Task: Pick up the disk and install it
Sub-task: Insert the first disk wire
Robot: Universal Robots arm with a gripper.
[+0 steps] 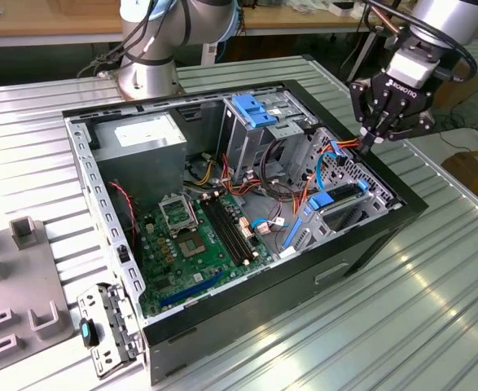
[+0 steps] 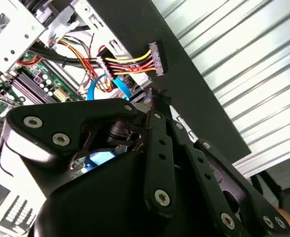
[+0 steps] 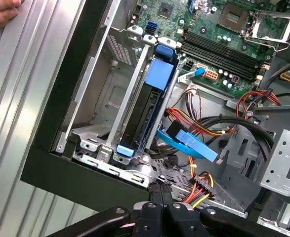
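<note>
Installation looks close to finished, by my judgement: the disk point(image 3: 142, 116) lies slotted in the metal drive bay point(image 3: 105, 98) at the corner of the computer case point(image 1: 369, 236), its blue bracket tabs showing at both ends. In the exterior view the disk point(image 1: 340, 195) sits low in that bay, below the gripper point(image 1: 367, 140). The gripper hangs over the case rim, fingers pressed together with nothing seen between them in the first wrist view point(image 3: 160, 191). Its tips are just beside the loose power connector point(image 3: 204, 180) and near the flat blue data cable point(image 3: 189, 140). Any move from here calls for care around those cables and the thin case rim.
</note>
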